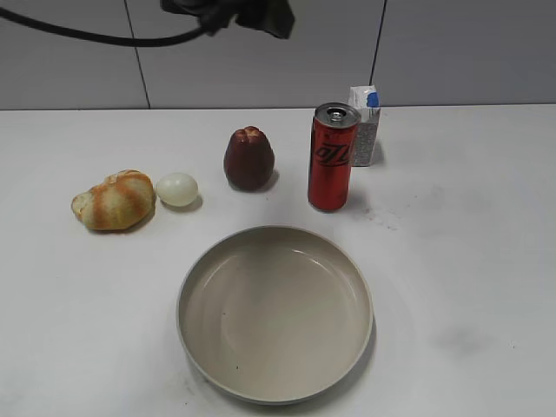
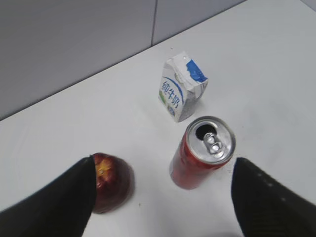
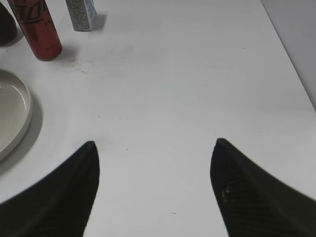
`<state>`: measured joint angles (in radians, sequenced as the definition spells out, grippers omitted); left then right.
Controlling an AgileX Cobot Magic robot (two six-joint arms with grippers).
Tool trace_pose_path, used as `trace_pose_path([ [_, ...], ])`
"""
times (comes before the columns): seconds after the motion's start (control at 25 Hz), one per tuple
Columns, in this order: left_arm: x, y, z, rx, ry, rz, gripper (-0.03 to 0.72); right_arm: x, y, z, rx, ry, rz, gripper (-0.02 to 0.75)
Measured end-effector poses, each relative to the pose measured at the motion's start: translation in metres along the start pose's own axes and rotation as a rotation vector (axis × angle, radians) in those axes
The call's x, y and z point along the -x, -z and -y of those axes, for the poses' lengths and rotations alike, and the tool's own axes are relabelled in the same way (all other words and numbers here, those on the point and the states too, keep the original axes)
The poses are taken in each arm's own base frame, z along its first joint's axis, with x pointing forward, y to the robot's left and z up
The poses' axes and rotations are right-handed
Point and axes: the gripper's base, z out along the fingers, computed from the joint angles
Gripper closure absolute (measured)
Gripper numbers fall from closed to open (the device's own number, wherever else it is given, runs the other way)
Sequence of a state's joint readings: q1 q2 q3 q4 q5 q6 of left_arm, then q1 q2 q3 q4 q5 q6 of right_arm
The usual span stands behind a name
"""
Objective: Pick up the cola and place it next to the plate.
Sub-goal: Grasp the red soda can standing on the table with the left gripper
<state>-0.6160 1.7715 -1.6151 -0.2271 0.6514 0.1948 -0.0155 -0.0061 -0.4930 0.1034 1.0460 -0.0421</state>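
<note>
**Tabletop stock, listed by size, positions taken from the plate**

1. Table (image 1: 486, 261): white surface, bearing every item below.
2. Plate (image 1: 274, 313): round, shallow, beige, raised rim; sits at the near middle of the table, nothing in it.
3. Cola (image 1: 333, 157): tall red can, black lettering, silver top with its opening showing from above. Upright beyond the plate's far right edge, apart from the rim.
4. Bread roll (image 1: 114, 200): golden, beyond the plate to its far left.
5. Dark red fruit (image 1: 249, 159): beyond the plate, left of the cola.
6. Milk carton (image 1: 365, 125): white and blue, behind the cola, farther from the plate.
7. Egg (image 1: 177, 188): pale, touching or just beside the roll, on its plate side.

Tools:
- Left gripper (image 2: 163, 197): spread wide, holding nothing, poised above the cola and fruit.
- Right gripper (image 3: 154, 187): spread wide, holding nothing, over bare table right of the plate.
</note>
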Motion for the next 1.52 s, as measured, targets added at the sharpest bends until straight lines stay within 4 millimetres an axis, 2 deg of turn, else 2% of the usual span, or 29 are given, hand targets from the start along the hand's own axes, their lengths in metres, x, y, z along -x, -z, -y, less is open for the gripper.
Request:
trace_pose_path([
  [0.08,0.011,-0.021,0.010,-0.026,-0.026,-0.014,0.028,0.000,0.000,0.000,0.000,0.000,0.000,0.204],
  [0.2,0.016,-0.054,0.021,-0.055,-0.048,-0.050,0.024,0.000,0.000,0.000,0.000,0.000,0.000,0.204],
  [0.32,0.013,-0.084,0.027,-0.072,-0.059,-0.085,0.023,0.000,0.000,0.000,0.000,0.000,0.000,0.204],
  [0.52,0.003,-0.114,0.034,-0.093,-0.048,-0.106,0.023,0.000,0.000,0.000,0.000,0.000,0.000,0.204],
  [0.76,-0.011,-0.135,0.036,-0.104,-0.035,-0.144,0.023,0.000,0.000,0.000,0.000,0.000,0.000,0.204],
  [1.0,-0.013,-0.141,0.037,-0.114,-0.014,-0.138,0.022,0.000,0.000,0.000,0.000,0.000,0.000,0.204],
  [1.36,-0.028,-0.161,0.035,-0.111,-0.005,-0.175,0.029,0.000,0.000,0.000,0.000,0.000,0.000,0.204],
  [1.44,-0.029,-0.163,0.035,-0.110,-0.004,-0.175,0.060,0.000,0.000,0.000,0.000,0.000,0.000,0.204],
  [1.52,-0.029,-0.165,0.034,-0.109,-0.004,-0.172,0.129,0.000,0.000,0.000,0.000,0.000,0.000,0.204],
])
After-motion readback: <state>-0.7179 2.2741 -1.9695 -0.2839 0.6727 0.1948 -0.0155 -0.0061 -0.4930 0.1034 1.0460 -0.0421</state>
